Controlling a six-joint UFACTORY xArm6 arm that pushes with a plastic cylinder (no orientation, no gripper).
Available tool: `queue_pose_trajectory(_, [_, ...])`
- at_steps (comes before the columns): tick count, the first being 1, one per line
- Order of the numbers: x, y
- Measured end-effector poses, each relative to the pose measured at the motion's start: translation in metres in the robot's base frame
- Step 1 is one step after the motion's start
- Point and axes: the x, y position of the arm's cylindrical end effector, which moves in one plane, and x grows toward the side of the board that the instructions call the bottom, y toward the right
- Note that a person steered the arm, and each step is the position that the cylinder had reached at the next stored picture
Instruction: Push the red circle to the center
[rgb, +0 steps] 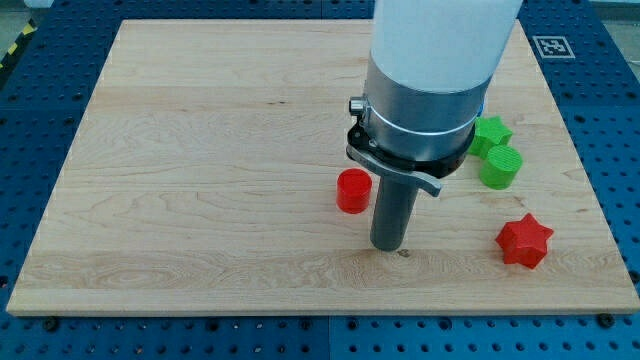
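The red circle (353, 190), a short red cylinder, stands on the wooden board (200, 150) a little right of and below the board's middle. My tip (388, 246) rests on the board just below and to the right of the red circle, close to it with a small gap. The arm's thick grey and white body rises above it and hides part of the board behind.
A red star (524, 241) lies at the lower right. A green star (491, 133) and a green cylinder (500, 167) sit at the right, next to the arm. A bit of a blue block (482, 104) shows behind the arm. A fiducial tag (551, 46) is at the top right corner.
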Motion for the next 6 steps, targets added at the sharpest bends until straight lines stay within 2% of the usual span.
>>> queue_pose_trajectory(5, [-0.121,-0.072])
queue_pose_trajectory(6, [-0.106,-0.069])
